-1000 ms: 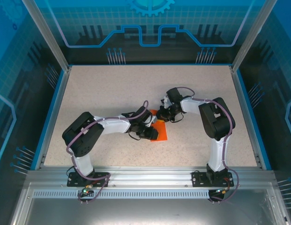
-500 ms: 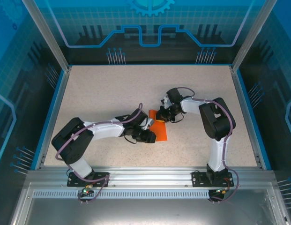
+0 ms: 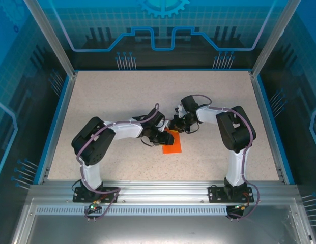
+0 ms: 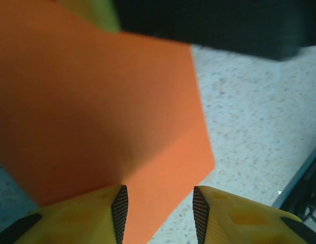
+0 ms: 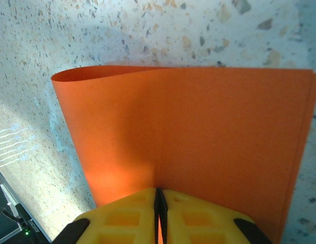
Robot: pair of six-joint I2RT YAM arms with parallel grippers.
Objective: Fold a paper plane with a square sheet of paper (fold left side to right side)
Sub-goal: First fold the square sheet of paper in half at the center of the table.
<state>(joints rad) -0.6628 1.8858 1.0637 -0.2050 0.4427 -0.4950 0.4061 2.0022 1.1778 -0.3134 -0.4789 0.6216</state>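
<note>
Square sheet of paper (image 3: 173, 146), doubled over: right pincer (image 5: 159, 199) presses down on it, closed; left pincer (image 4: 160, 206), parted wider than before, straddles it.

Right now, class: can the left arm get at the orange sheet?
Probably yes: the left end effector stands open right at the sheet, nothing between them; the right end effector rests closed on top of the sheet.

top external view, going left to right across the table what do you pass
left arm → square sheet of paper → right arm
</note>
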